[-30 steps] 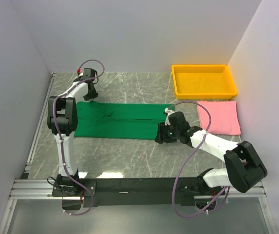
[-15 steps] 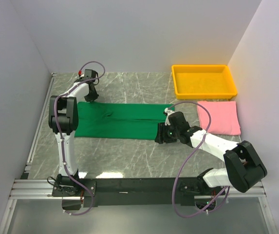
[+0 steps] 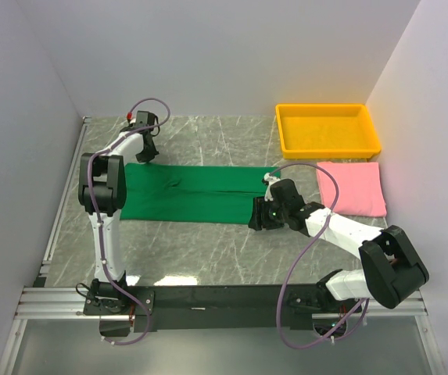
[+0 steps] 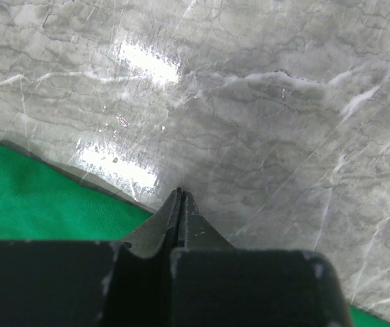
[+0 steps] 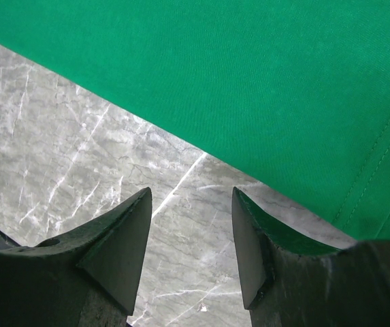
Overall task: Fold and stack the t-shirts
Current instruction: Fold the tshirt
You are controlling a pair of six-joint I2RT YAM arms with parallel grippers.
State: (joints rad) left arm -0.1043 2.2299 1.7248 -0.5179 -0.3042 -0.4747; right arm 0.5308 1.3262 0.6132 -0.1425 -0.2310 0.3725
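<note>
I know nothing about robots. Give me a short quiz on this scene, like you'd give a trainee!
1. True or false: the pink t-shirt lies inside the yellow tray.
2. Which gripper's jaws stand apart? A left, B right, C both.
3. Fill in: the spread-out t-shirt is coloured ____.

Key
1. False: it lies outside the tray, beside it.
2. B: the right gripper is open, the left gripper shut.
3. Green.
</note>
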